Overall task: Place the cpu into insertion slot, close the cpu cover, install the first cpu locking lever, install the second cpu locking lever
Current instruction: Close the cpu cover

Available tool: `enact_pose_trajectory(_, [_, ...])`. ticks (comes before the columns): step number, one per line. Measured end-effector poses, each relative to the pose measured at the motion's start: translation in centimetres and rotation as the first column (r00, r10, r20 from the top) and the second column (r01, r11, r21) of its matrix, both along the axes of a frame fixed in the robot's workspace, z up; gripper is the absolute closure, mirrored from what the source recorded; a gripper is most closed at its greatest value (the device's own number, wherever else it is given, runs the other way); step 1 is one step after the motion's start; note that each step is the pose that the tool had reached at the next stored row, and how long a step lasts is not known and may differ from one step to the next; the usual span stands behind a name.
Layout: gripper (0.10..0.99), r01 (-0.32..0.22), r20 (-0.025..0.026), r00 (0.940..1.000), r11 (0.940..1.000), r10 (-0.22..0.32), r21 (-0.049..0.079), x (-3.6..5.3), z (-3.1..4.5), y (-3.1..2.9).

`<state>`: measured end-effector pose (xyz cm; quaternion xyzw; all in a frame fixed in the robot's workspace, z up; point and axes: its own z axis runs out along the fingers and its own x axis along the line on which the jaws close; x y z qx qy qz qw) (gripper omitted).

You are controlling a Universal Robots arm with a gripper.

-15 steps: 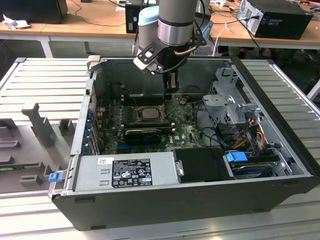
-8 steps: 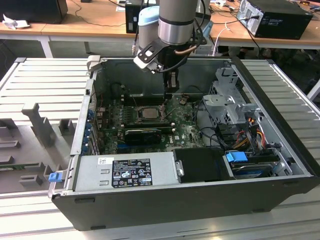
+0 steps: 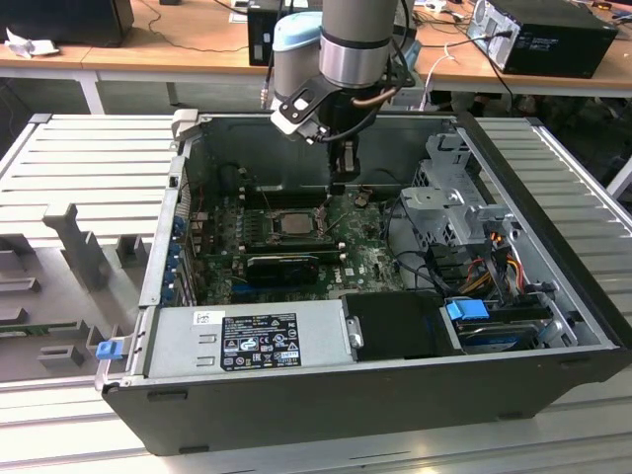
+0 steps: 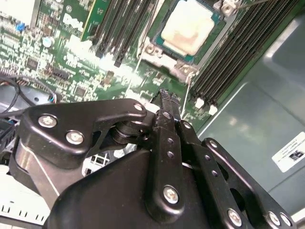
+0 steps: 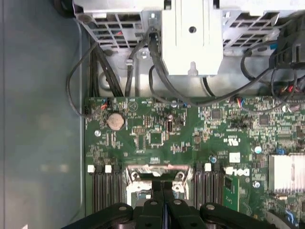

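Observation:
The cpu (image 3: 294, 223) lies flat in the insertion slot (image 3: 316, 230) on the green motherboard, its pale metal top (image 4: 187, 25) facing up. The cpu cover (image 4: 166, 51) stands raised at the socket's edge as a metal frame, and its edge (image 5: 155, 171) also appears in the first wrist view. A thin wire lever (image 4: 189, 88) runs beside the socket; I cannot tell whether it is latched. My gripper (image 3: 339, 186) hangs just above the board at the socket's edge toward the exterior view's right. In both wrist views the gripper (image 4: 163, 94) (image 5: 162, 185) is shut with nothing in it.
Long black memory slots (image 4: 228, 52) flank the socket. A black card (image 3: 281, 267) lies nearer the camera, with the power supply (image 3: 252, 336) in front of it. A drive cage (image 3: 444, 197) and loose cables (image 3: 494, 257) crowd the exterior view's right. Case walls enclose everything.

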<state>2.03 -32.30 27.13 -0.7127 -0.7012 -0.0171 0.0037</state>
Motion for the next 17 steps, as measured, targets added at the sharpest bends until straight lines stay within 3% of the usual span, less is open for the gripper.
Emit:
enact_pose_trajectory(7, [0.980, 0.000, -0.0006, 1.0000, 1.0000, 0.000, 0.000, 2.34, -0.04, 0.00])
enact_pose_trajectory(10, [0.980, 0.000, -0.0021, 1.0000, 1.0000, 0.000, 0.001, 3.46, -0.38, 0.01])
enact_pose_trajectory(14, [0.980, 0.000, -0.0022, 1.0000, 1.0000, 0.000, 0.001, 3.45, -1.90, -0.01])
enact_pose_trajectory(17, [0.980, 0.000, -0.0022, 1.0000, 1.0000, 0.000, 0.001, 2.52, -2.45, -0.01])
